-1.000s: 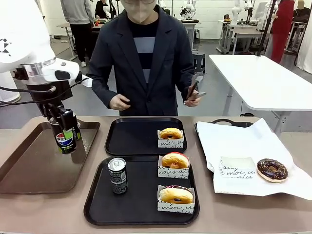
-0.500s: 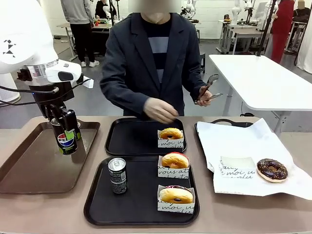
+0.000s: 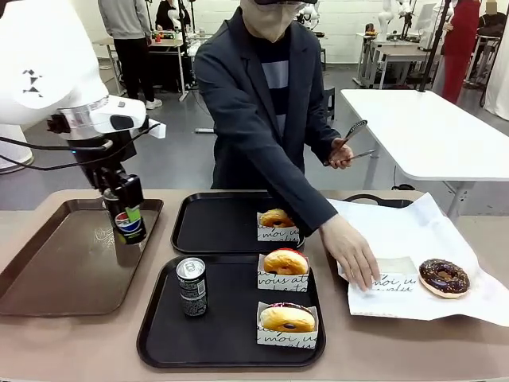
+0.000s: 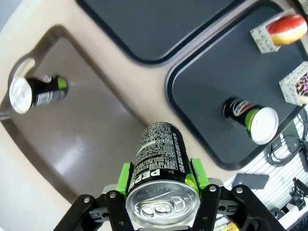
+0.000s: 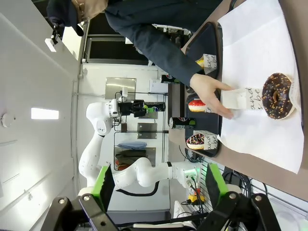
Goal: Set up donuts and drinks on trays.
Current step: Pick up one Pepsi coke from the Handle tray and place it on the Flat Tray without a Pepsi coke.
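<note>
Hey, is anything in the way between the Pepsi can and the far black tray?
Nothing visible. The left gripper holds the can over the brown tray, and the left half of the far tray is bare. The person's arm crosses its right side, by the donut.

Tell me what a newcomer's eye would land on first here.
The left gripper holds a Pepsi can in its jaws above the brown tray at the table's left. At right, the person's hand rests on a flat white paper sleeve beside a chocolate donut, with tongs in the other hand.
</note>
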`<move>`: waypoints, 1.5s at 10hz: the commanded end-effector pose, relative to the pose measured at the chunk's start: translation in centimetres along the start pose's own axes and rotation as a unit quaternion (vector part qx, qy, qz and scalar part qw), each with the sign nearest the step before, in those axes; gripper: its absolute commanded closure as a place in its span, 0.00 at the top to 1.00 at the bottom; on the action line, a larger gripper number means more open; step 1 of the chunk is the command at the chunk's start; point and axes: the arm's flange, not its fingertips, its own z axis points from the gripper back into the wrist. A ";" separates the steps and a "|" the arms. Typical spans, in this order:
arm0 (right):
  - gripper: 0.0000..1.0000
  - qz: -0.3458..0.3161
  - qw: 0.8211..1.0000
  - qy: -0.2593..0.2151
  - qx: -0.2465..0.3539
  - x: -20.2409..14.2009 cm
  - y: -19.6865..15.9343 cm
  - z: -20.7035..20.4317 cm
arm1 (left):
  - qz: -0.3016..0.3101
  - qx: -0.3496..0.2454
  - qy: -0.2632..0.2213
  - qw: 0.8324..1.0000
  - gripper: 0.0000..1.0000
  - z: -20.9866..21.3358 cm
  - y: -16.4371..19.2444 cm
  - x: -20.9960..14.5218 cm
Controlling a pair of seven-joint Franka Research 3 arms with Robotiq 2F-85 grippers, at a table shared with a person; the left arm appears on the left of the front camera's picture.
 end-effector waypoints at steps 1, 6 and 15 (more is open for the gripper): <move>1.00 0.003 1.000 0.001 0.007 0.0 0.0 0.1 | -0.014 -0.009 -0.016 1.000 0.58 -0.7 -0.4 2.7; 1.00 0.003 1.000 0.001 0.007 0.0 0.0 0.1 | -0.030 -0.037 -0.011 0.999 0.58 -2.8 0.2 5.6; 1.00 0.003 1.000 0.001 0.007 0.0 0.0 0.1 | -0.092 -0.004 0.008 0.996 0.58 4.6 -1.4 -11.5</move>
